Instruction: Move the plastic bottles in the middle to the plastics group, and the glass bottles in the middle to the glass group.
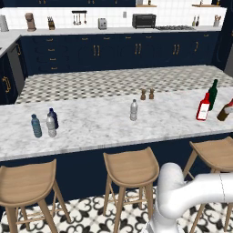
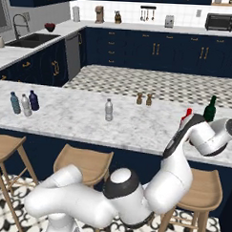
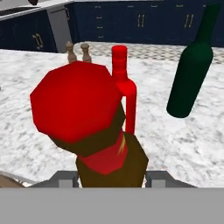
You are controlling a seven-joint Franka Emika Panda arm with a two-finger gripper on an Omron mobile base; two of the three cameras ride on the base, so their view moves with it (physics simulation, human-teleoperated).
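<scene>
counter (image 1: 100,125): long white marble top, running across both base views, with three wooden stools (image 1: 132,168) tucked against its near side.
arm (image 2: 183,154): white, reaching up from the floor to the counter's right end, its wrist over the glass group.
green bottle (image 1: 212,94): tall, dark, long-necked, upright at the counter's right end; in the hand view it leans across the upper right.
red bottle (image 1: 203,108): white label, upright, just in front and left of the green bottle.
amber bottle (image 1: 225,111): tilted at the right edge of the left base view, just beside the red bottle; in the hand view its red cap and brown neck sit close before the camera, with the red bottle's neck right behind.
fingers (image 3: 111,175): partly open, set on either side of the amber bottle's body and gripping it; whether the bottle's base touches the counter cannot be told.
clear bottle in the middle (image 1: 134,110): upright and alone at mid-counter, well apart from both groups.
clear bottle at the left (image 1: 51,125): upright, just beside the teal bottle (image 1: 36,126) and the navy bottle (image 1: 53,116).
salt and pepper mills (image 1: 147,94): a small brown pair near the counter's far edge, behind the middle clear bottle.
</scene>
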